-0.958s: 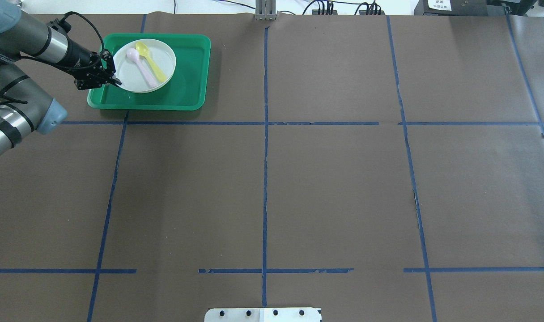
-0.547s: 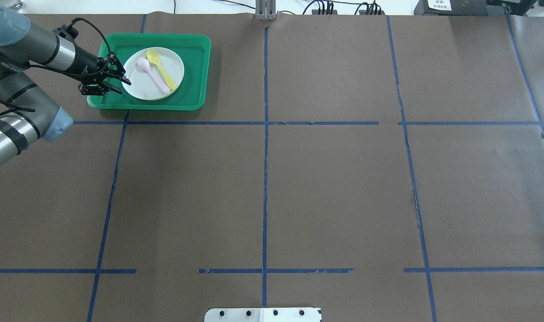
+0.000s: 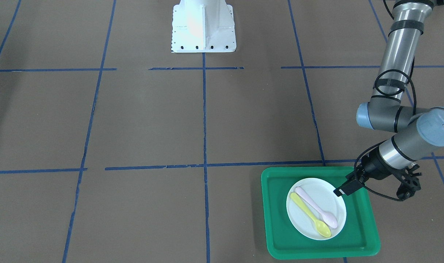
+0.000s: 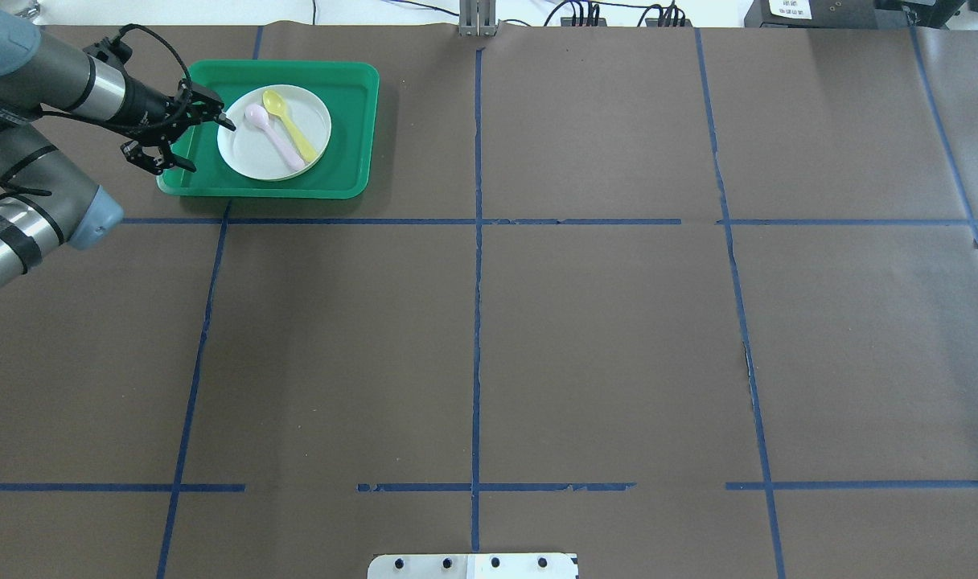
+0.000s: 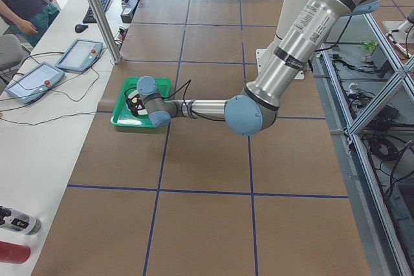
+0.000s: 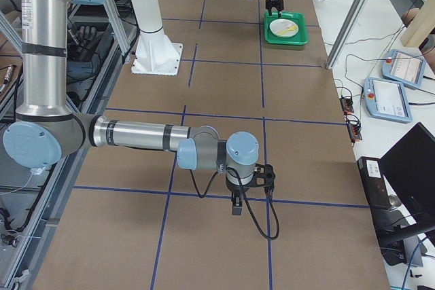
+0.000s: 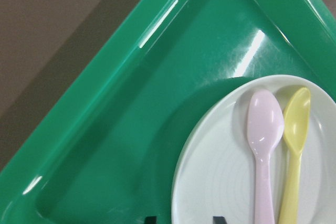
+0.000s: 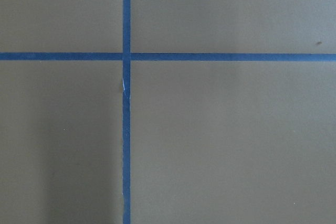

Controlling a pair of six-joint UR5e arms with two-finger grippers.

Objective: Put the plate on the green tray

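The white plate (image 4: 252, 154) lies flat inside the green tray (image 4: 348, 121) at the table's far left. It carries a pink spoon (image 4: 273, 138) and a yellow spoon (image 4: 289, 125). My left gripper (image 4: 210, 146) is open and empty at the plate's left rim, one fingertip (image 4: 229, 125) just over the rim. The front view shows the plate (image 3: 326, 195), the tray (image 3: 276, 219) and the left gripper (image 3: 371, 193). The left wrist view shows the plate (image 7: 215, 182) on the tray (image 7: 131, 129). My right gripper (image 6: 248, 195) hovers over bare table far away; it is empty, but I cannot tell whether it is open or closed.
The robot's white base (image 3: 203, 25) stands at the table's near middle. Blue tape lines (image 4: 477, 241) cross the brown table cover. A metal post (image 6: 350, 15) and control tablets (image 6: 404, 69) stand off the table's far edge.
A few seconds ago my left gripper held the plate by its rim above the tray. The plate came down onto the tray, the gripper opened, and it has drawn back a little to the left.
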